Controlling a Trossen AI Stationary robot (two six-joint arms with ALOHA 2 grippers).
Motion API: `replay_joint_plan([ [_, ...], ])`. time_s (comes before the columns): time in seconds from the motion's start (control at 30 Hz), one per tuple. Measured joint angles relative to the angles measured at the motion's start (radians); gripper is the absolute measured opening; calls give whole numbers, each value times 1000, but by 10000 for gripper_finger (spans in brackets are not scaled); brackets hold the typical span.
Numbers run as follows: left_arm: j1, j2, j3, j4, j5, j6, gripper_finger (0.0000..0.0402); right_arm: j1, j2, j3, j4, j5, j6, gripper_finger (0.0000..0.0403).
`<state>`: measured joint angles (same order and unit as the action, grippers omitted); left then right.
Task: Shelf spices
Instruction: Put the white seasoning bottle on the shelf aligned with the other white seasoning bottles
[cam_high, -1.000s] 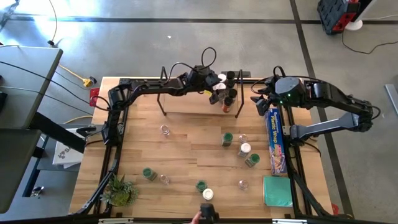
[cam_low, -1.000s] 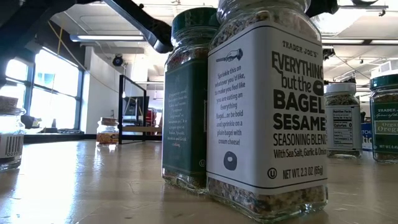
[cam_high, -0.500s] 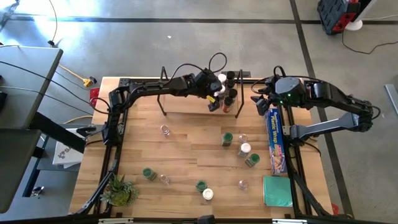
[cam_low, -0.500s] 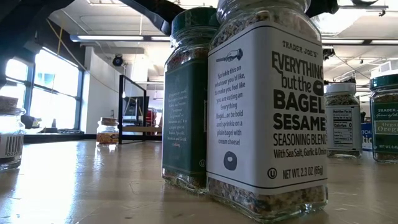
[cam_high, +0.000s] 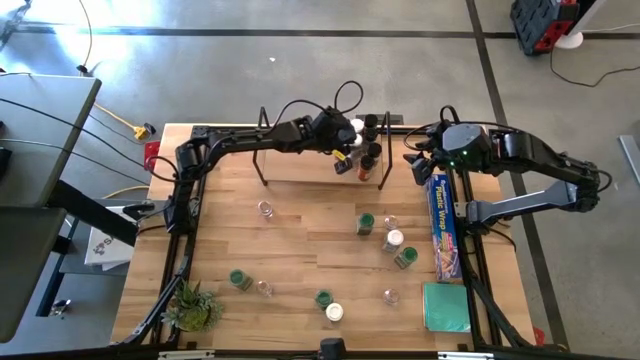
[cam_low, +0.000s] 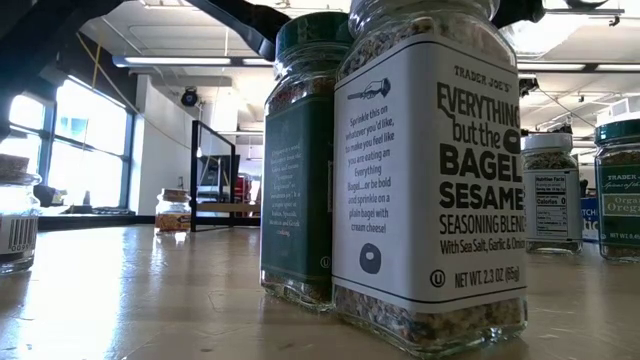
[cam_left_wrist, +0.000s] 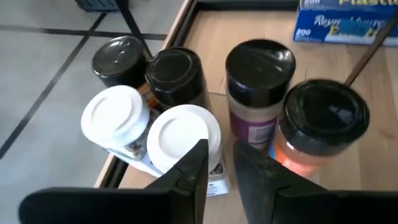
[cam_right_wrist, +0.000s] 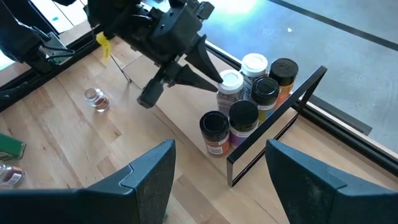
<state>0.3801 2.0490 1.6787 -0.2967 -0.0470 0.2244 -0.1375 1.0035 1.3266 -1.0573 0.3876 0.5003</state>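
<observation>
from above, the left gripper (cam_high: 345, 150) hangs over the right end of the shelf (cam_high: 300, 165), just above the cluster of jars (cam_high: 365, 140) parked there, while about nine loose spices (cam_high: 393, 240) sit scattered over the table (cam_high: 300, 250) and the right gripper (cam_high: 418, 160) waits beside the blue plastic-wrap box (cam_high: 443, 225). the low view gives only a bagel seasoning jar (cam_low: 430, 170) and a green-lidded jar (cam_low: 300, 160) close up, with the shelf far behind. in the left wrist view the fingers (cam_left_wrist: 193, 168) stand nearly together with nothing between them, right over a white-lidded jar (cam_left_wrist: 183, 134) that touches its neighbours, so this reads as a jar just set down; the good move is likely to lift straight up so the fingers don't clip the black lid (cam_left_wrist: 260, 62) or the orange jar (cam_left_wrist: 323, 118). the right wrist view shows that gripper's own jaws spread wide and empty, and the left gripper from the side, clear of the lids, with six jars packed against the wire end frame (cam_right_wrist: 273, 118).
</observation>
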Motion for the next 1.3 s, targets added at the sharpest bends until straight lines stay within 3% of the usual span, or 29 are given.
replay_joint_plan([
  [0.37, -5, -12, 78, -98, -18, 41, 72, 0, 0, 0, 0, -1, -2, 243],
  [0.63, -29, -10, 136, -237, 73, -107, 63, 0, 0, 0, 0, -1, -8, 243],
  [0.97, -24, 95, 134, -199, 40, -118, 17, 0, 0, 0, -1, -1, -11, 243],
  [1.3, 0, 113, 134, -181, -62, -118, 3, 0, 0, 0, -4, -2, -3, 243],
])
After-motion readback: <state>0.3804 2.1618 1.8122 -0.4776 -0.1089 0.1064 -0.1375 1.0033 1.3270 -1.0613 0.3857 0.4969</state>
